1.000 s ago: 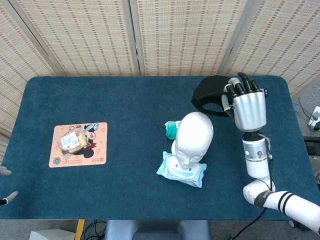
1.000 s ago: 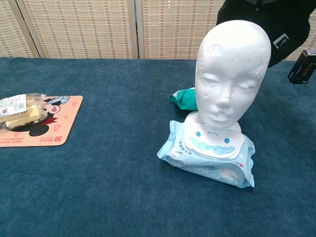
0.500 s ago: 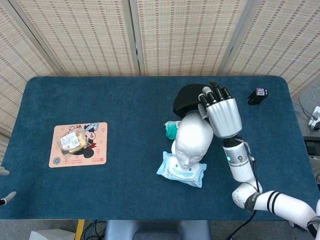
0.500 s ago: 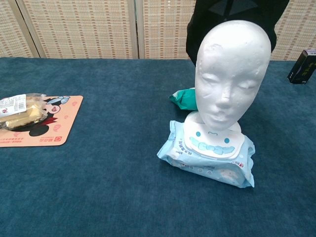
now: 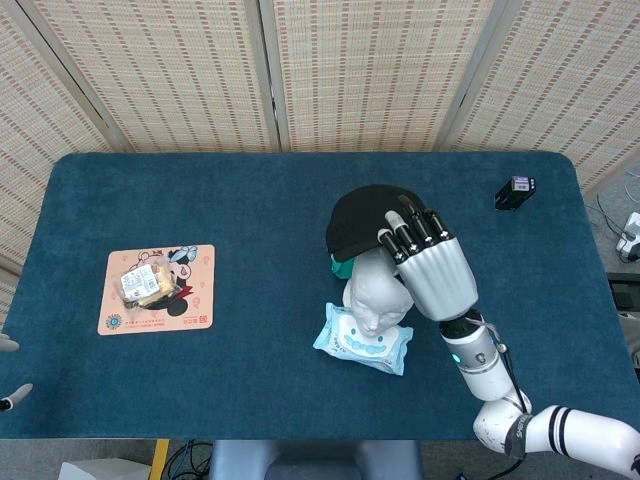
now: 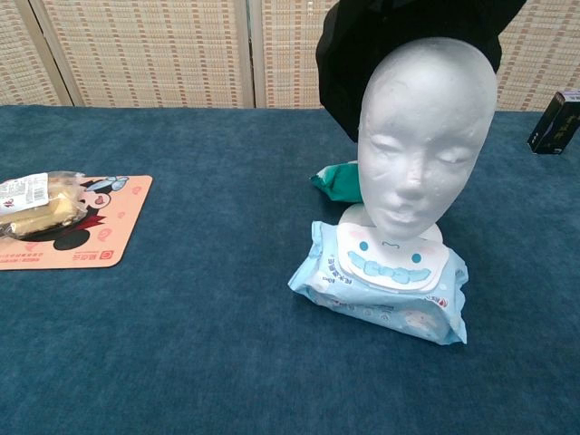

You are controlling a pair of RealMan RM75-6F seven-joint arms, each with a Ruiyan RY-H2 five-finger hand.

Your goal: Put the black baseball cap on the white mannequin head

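Note:
The white mannequin head [image 5: 375, 290] [image 6: 424, 136] stands upright behind a pack of wet wipes [image 5: 362, 340] [image 6: 385, 283], face toward me. My right hand [image 5: 428, 265] grips the black baseball cap [image 5: 362, 218] [image 6: 362, 45] and holds it over the back and top of the mannequin head. In the chest view the cap hangs behind the head's crown and shades it; the hand itself is hidden there. My left hand [image 5: 10, 400] shows only as fingertips at the head view's left edge, and what it does cannot be made out.
A pink mat [image 5: 158, 290] [image 6: 63, 227] with a wrapped snack [image 5: 145, 283] lies at the left. A green packet [image 5: 342, 262] [image 6: 337, 178] sits behind the mannequin head. A small black box [image 5: 515, 188] [image 6: 553, 122] stands at the far right. Woven screens close the back.
My right hand has carried the cap from the table's far right leftward and toward me, until it hangs over the mannequin head. The small black box is uncovered.

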